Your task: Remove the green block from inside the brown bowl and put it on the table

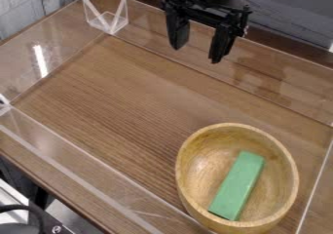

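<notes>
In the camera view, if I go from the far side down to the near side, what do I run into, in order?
The open black tool, then the brown bowl with the green block lying inside it.

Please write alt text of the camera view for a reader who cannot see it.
A flat bright green rectangular block lies inside a large round light-brown wooden bowl on a brown wood-grain table; a black robot gripper hangs open beyond, holding nothing.
</notes>
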`<state>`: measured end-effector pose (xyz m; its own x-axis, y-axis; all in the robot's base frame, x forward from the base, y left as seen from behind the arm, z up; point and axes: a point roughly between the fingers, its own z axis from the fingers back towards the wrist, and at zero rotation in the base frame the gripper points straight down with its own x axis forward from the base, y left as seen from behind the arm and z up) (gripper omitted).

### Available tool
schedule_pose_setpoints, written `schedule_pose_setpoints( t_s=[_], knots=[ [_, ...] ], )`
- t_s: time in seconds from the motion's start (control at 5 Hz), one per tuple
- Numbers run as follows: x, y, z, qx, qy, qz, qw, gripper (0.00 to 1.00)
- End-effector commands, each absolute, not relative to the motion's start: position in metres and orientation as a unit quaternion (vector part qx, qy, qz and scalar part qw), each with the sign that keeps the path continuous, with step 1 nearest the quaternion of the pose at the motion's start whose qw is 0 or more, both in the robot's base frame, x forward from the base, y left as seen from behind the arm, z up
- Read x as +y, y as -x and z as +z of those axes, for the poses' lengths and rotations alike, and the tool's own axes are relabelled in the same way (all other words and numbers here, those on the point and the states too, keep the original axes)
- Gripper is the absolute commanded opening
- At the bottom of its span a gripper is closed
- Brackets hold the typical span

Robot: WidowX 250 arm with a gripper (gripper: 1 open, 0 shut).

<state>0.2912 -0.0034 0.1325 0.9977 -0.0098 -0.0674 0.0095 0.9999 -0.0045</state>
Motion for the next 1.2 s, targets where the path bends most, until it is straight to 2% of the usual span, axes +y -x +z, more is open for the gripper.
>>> schedule_pose_setpoints(
  t_s=[0.0, 0.2, 0.6, 0.8, 1.0],
  knots=[
    [-0.020, -0.280, 0.122, 0.045, 0.006, -0.018, 0.999, 1.00],
    [-0.050, -0.256, 0.105, 0.063, 0.011, -0.040, 0.997, 1.00],
    [-0.114, -0.219, 0.086, 0.033, 0.012, -0.053, 0.998, 1.00],
    [-0.104, -0.223, 0.100, 0.013, 0.018, -0.045, 0.999, 1.00],
    [-0.097, -0.227, 0.095, 0.002, 0.023, -0.048, 0.999, 1.00]
  ],
)
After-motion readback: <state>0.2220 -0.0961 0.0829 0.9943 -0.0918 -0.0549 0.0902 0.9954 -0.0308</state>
